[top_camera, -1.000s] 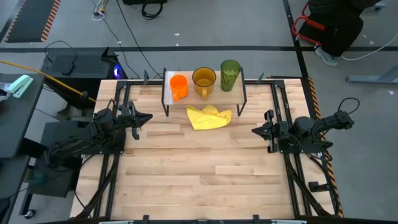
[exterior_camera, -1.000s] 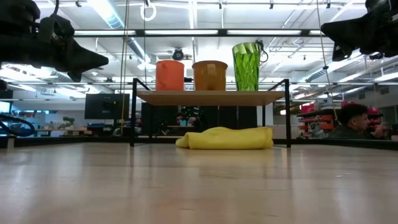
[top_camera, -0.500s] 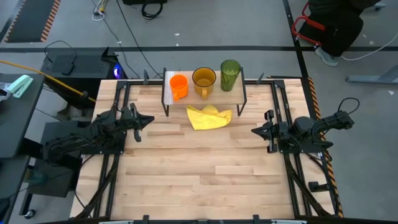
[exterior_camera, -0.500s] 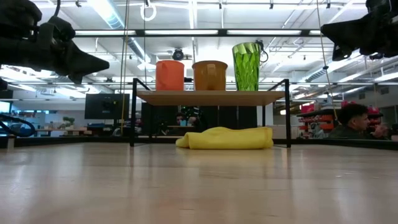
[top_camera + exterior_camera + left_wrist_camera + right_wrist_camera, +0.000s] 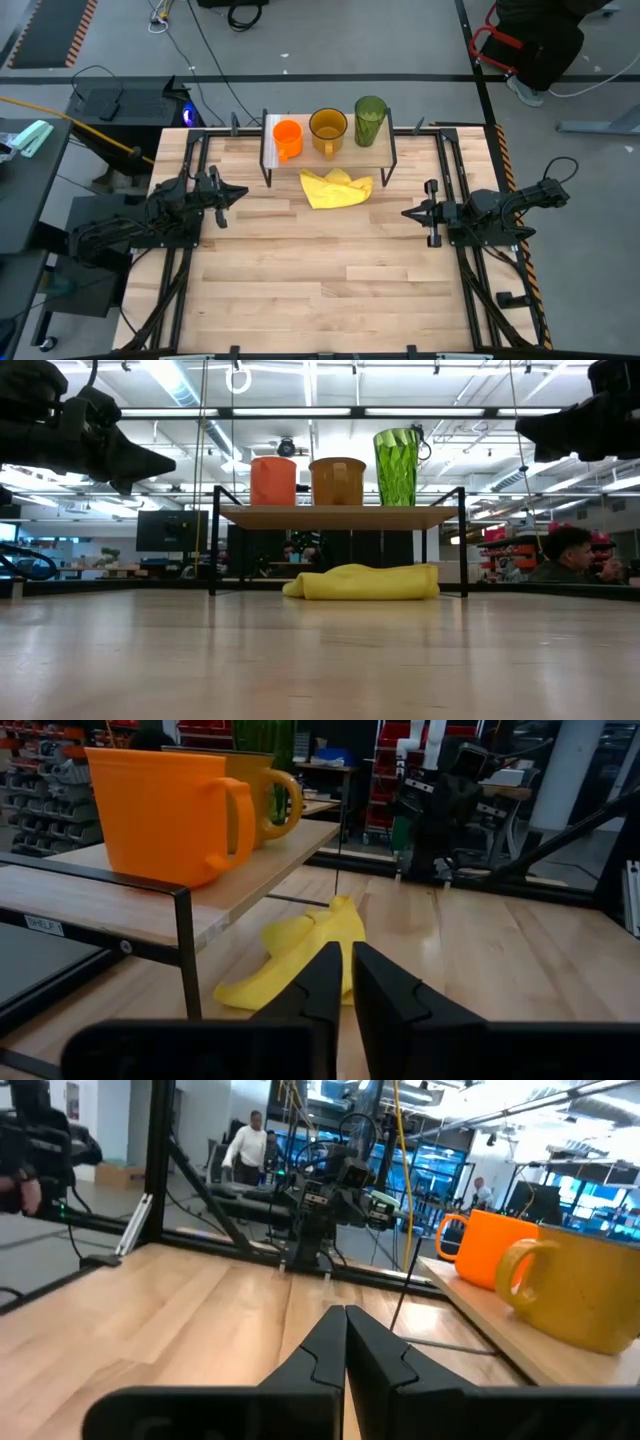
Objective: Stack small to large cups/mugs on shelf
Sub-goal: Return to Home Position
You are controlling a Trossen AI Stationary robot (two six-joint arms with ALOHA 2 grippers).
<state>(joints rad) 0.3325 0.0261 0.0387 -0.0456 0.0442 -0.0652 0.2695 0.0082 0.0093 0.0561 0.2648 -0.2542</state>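
Homing step, it seems: orange mug (image 5: pixel 287 134), yellow mug (image 5: pixel 327 127) and tumbler (image 5: pixel 369 115) line the shelf (image 5: pixel 340 517), well ahead of both tools. Left tool (image 5: pixel 228 192) and right tool (image 5: pixel 412 213) are pinched closed, empty — next, just park the arms.

The left arm (image 5: pixel 125 228) lies folded low behind the left gripper (image 5: pixel 238 191). That gripper points inward, facing the right gripper (image 5: pixel 407 213), and the two are well apart. The right arm (image 5: pixel 512 205) is folded behind its gripper likewise. The left fingers (image 5: pixel 322 982) stand closed with only a thin slit between them, and the right gripper's meet at the tips.
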